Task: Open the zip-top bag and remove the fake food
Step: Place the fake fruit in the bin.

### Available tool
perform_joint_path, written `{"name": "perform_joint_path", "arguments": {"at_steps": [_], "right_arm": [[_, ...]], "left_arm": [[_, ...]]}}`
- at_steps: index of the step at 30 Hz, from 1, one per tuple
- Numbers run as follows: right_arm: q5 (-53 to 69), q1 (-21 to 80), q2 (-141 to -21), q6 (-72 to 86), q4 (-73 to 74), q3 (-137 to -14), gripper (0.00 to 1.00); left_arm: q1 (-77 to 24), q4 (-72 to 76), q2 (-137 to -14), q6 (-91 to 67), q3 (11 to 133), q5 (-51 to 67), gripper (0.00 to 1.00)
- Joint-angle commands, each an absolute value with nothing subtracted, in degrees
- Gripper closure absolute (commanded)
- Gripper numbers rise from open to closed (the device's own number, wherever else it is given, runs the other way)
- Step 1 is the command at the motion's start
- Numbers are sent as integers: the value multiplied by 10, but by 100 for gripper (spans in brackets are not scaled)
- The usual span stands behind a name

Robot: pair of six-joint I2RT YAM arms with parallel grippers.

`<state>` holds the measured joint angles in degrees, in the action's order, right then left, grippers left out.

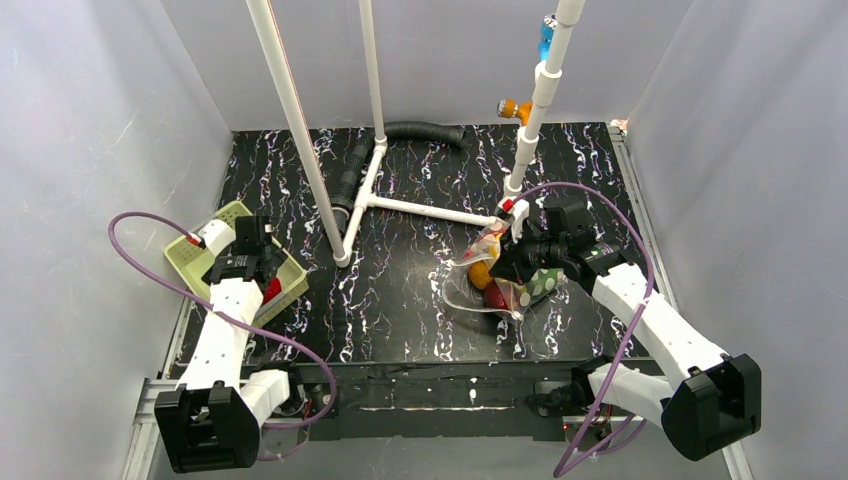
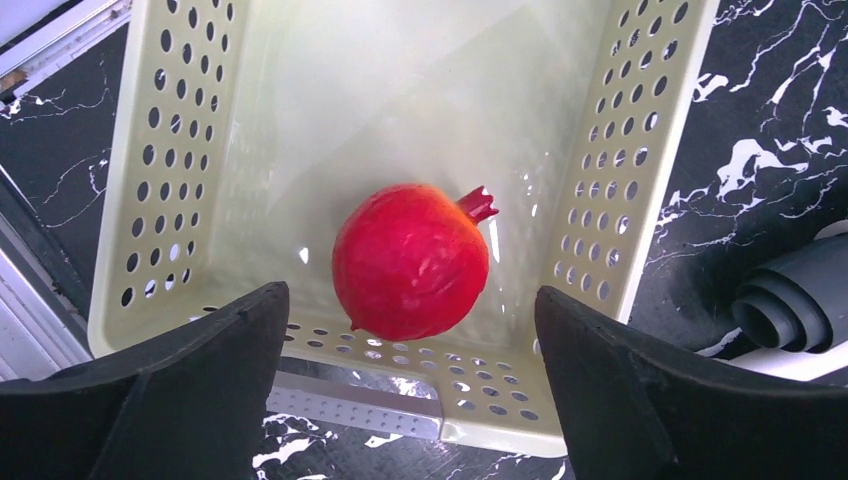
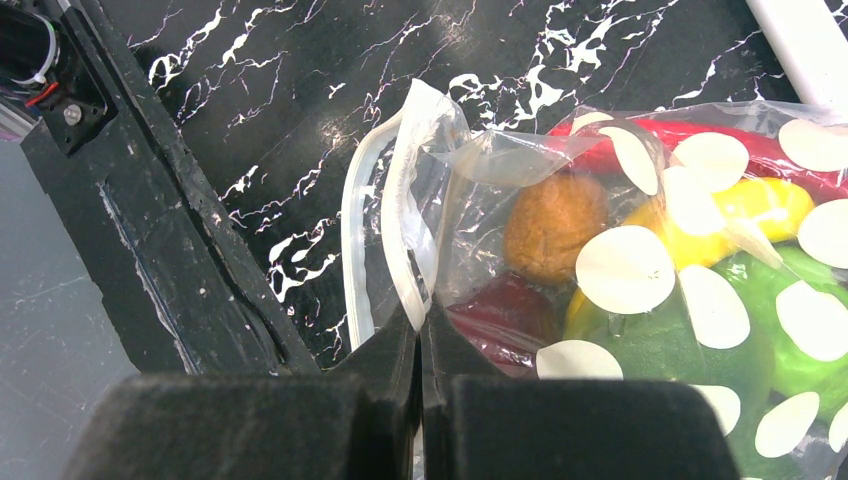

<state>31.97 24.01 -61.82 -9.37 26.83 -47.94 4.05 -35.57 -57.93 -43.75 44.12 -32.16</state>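
Note:
The clear zip-top bag (image 1: pixel 497 275) with pale round dots lies right of centre on the table, its mouth open toward the left. In the right wrist view the bag (image 3: pixel 640 270) holds a red chili (image 3: pixel 620 150), a yellow banana (image 3: pixel 745 205), a green piece (image 3: pixel 690 350), a dark red round fruit (image 3: pixel 505 315) and an orange-brown one (image 3: pixel 555 225). My right gripper (image 3: pixel 420 318) is shut on the bag's white zip rim (image 3: pixel 410 230). My left gripper (image 2: pixel 410 380) is open above the pale green basket (image 2: pixel 600 200), where a red pomegranate (image 2: pixel 410 262) lies.
The perforated basket (image 1: pixel 190 255) stands at the table's left edge. A white pipe frame (image 1: pixel 370 190) and a dark corrugated hose (image 1: pixel 425 131) stand at the back. A grey roll (image 2: pixel 795 300) lies right of the basket. The table's front edge (image 3: pixel 190 230) runs in front of the bag.

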Motion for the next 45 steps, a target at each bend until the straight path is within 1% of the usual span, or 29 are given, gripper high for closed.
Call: {"name": "perform_joint_path", "arguments": {"at_steps": [1, 10, 18, 24, 31, 37, 41, 43, 45], "right_arm": [[336, 237, -603, -92, 261, -486, 99], [336, 237, -603, -92, 261, -485, 99], [345, 236, -606, -93, 267, -488, 99], [359, 233, -608, -102, 272, -490, 99], [385, 217, -596, -116, 284, -492, 99], [402, 212, -594, -126, 284, -488, 99], [409, 210, -597, -137, 293, -492, 99], [416, 209, -596, -152, 307, -495, 99], [422, 208, -591, -164, 316, -496, 99]], "left_arm": [[47, -381, -571, -454, 461, -353, 6], [47, -363, -549, -435, 453, -310, 3], [47, -314, -475, -340, 416, -182, 2], [47, -313, -420, -315, 388, -50, 2], [47, -282, -362, -303, 359, 186, 2], [42, -300, -354, -288, 362, 344, 2], [11, -301, -321, -291, 352, 383, 2], [-44, -302, -303, -292, 348, 380, 2], [-97, -302, -287, -296, 343, 349, 2]]}}
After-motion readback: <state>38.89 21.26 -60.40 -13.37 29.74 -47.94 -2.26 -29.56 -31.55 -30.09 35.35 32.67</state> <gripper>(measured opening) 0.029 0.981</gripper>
